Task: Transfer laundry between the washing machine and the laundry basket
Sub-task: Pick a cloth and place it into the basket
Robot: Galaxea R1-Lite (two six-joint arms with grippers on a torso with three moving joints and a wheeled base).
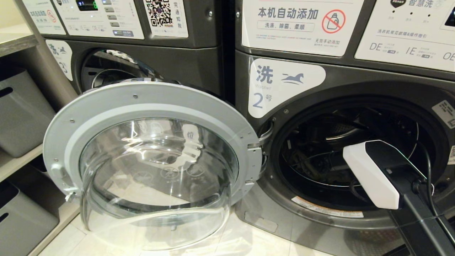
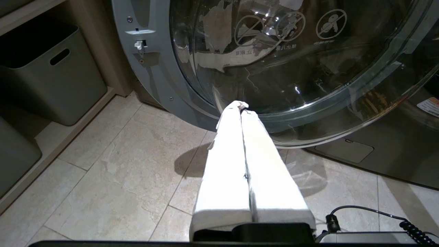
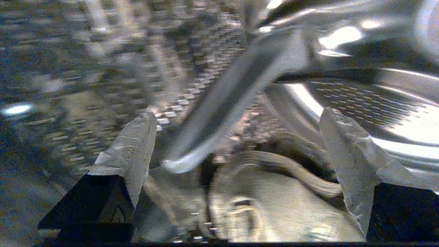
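On my left, my left fingers (image 2: 244, 109) are pressed flat together with nothing between them, hanging low over the floor tiles (image 2: 113, 178) just in front of the swung-open glass door (image 1: 153, 156). To the right of the door stands the washing machine (image 1: 284, 85) marked 2, its mouth open, and my right arm reaches inside. There my right fingers (image 3: 236, 144) are spread wide and empty over the perforated steel drum (image 3: 360, 99). I cannot make out any laundry for certain; a pale, soft-looking fold low in the drum may be a piece. Grey baskets stand on the shelves at the left. Cloth like this should be light, limp and easy to bunch, so I would pinch a raised fold at its middle rather than a trailing edge.
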